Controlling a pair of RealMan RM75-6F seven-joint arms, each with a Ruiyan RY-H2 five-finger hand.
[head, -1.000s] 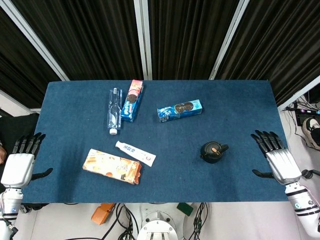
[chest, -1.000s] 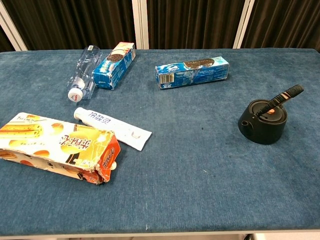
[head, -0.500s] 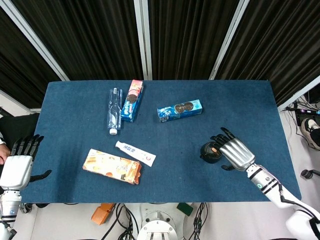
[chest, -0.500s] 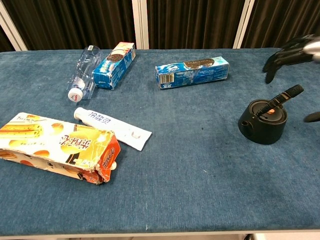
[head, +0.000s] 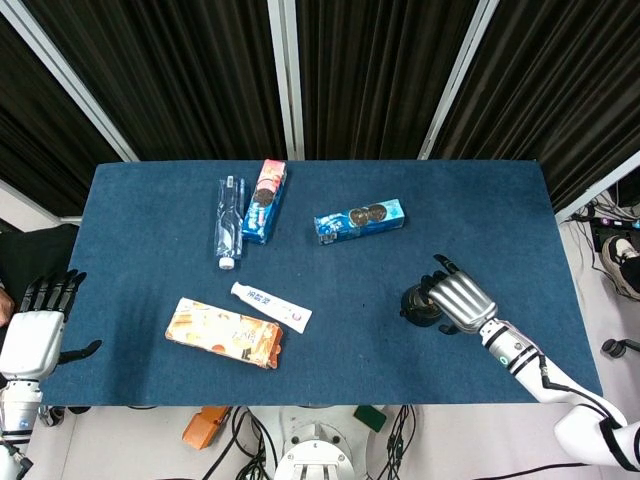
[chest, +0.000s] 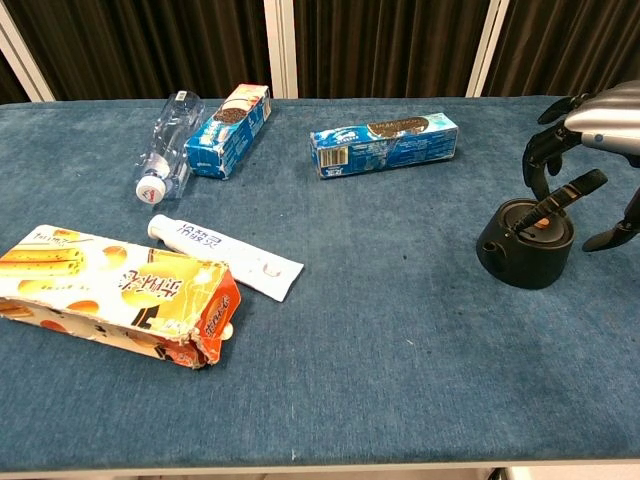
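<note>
A small black pot (head: 418, 305) (chest: 526, 243) with a lid and a stick handle stands on the right part of the blue table (head: 150, 260). My right hand (head: 460, 302) (chest: 592, 140) hovers just over and to the right of it. Its fingers curve down behind the pot and the thumb stays apart on the near side, so nothing is gripped. My left hand (head: 35, 335) is off the table's left edge, fingers spread and empty; only the head view shows it.
A blue cookie box (head: 359, 220) (chest: 384, 143) lies mid-table. A second cookie box (head: 264, 200) (chest: 228, 130) and a plastic bottle (head: 229, 222) (chest: 167, 146) lie side by side at the far left. A toothpaste tube (head: 271, 306) (chest: 225, 256) and a torn orange box (head: 224, 333) (chest: 115, 295) lie near the front.
My right hand came in from the table's right edge to the black pot and has now lowered, its fingers curling down behind the pot. The left hand has barely moved.
</note>
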